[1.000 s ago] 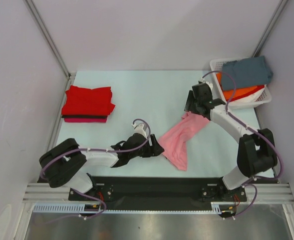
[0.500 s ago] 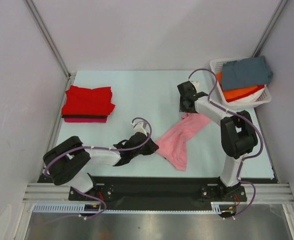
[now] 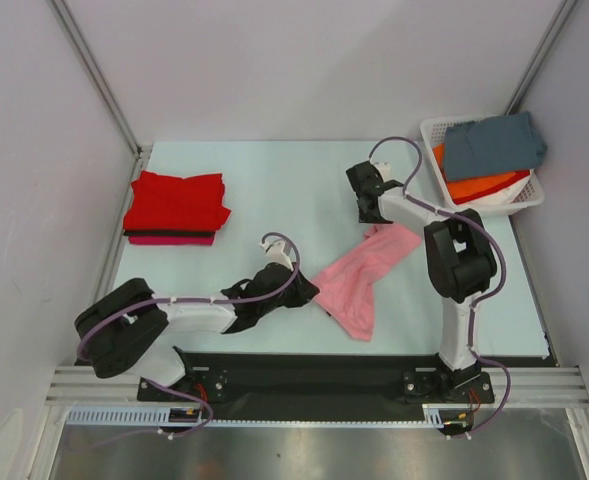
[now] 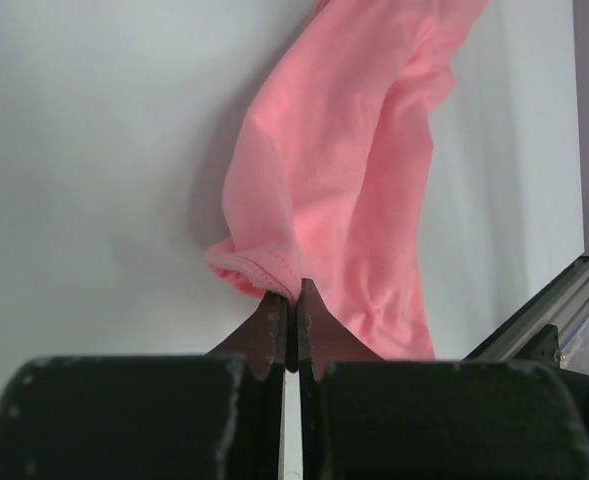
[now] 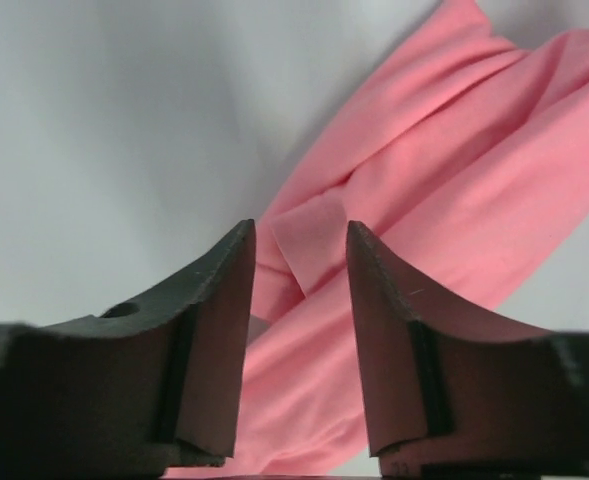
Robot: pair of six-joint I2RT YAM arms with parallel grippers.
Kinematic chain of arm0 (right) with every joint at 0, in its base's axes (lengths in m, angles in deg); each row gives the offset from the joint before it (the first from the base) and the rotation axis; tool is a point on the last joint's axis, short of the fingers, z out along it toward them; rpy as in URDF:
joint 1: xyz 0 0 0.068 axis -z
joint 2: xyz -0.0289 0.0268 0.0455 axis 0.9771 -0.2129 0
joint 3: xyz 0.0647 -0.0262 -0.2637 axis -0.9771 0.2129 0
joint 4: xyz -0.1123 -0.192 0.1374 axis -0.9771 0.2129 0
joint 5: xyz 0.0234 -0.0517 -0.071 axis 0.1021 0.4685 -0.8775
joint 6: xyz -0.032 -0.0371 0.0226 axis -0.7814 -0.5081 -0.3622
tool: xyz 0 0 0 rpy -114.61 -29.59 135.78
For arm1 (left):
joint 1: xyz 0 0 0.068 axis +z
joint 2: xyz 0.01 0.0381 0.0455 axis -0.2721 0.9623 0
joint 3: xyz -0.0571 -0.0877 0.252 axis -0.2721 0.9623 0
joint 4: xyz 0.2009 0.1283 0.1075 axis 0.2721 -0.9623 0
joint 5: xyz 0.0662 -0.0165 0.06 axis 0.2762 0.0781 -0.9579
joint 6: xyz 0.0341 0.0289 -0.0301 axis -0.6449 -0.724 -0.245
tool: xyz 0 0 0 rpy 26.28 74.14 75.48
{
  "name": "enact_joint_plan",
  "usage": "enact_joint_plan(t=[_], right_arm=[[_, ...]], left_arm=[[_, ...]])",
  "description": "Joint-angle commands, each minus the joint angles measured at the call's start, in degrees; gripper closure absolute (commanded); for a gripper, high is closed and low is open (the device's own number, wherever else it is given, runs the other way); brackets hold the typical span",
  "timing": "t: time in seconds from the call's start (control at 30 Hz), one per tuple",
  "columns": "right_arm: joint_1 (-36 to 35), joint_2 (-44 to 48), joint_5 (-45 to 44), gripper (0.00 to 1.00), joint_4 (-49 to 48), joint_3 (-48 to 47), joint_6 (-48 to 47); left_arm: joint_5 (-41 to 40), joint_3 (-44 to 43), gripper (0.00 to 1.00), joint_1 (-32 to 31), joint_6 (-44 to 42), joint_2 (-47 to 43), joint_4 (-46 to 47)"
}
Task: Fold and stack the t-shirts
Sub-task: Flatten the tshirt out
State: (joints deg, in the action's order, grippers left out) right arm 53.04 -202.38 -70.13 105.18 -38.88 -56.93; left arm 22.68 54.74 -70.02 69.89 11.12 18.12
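Note:
A light pink t-shirt lies crumpled on the table between the two arms. My left gripper is at its near left edge. In the left wrist view that gripper is shut on the shirt's hem. My right gripper hovers over the shirt's far corner. Seen from the right wrist, the right gripper is open, with a pink fold between its fingers and a gap on each side. Folded red t-shirts sit stacked on a magenta one at the far left.
A white slotted basket stands at the far right corner, holding a slate grey-blue shirt on top of an orange one. Grey walls close in on both sides. A black rail runs along the table's near edge.
My left gripper has shut on the pink shirt's hem. The right arm has swung left and folded back over the shirt's far corner, its jaws narrowing.

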Motion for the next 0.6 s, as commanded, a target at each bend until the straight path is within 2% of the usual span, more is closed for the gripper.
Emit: enact_joint_plan(t=[0.0,0.07,0.27,0.3,0.33,0.37,0.4,0.57], right_arm=[[-0.30,-2.37,-1.75,0.55,0.47,-3.72,-0.47],[-0.38,-3.34,-2.80,0.58,1.88,-4.61,0.32],[-0.21,-3.34,-2.80,0.58,2.49,-3.21,-0.30],[-0.21,-3.26,-2.80,0.62,2.76,-3.03,-0.12],[-0.12,-3.08,-2.89,0.71,2.76,-2.77,-0.12],[0.05,-2.91,-2.72,0.95,2.76,-2.77,-0.03],[0.23,-2.90,-2.98,1.00,3.28,-2.94,0.49],[0.67,2.71,-4.56,1.00,3.73,-3.38,0.85]], left_arm=[[-0.67,0.78,1.00,0.01,-1.81,-2.97,1.43],[-0.67,1.30,1.00,0.01,-1.81,-3.32,2.04],[-1.81,1.65,1.00,0.01,-2.60,-5.52,0.37],[-2.08,1.83,1.00,0.01,-2.69,-5.61,0.46],[-2.17,1.57,1.00,0.01,-3.21,-5.78,-0.23],[-2.60,1.13,1.00,0.10,-3.48,-5.96,-1.20],[-2.78,0.52,1.00,0.01,-4.01,-6.14,-1.99],[-3.92,-0.27,1.00,0.71,-5.85,-7.54,-4.62]])
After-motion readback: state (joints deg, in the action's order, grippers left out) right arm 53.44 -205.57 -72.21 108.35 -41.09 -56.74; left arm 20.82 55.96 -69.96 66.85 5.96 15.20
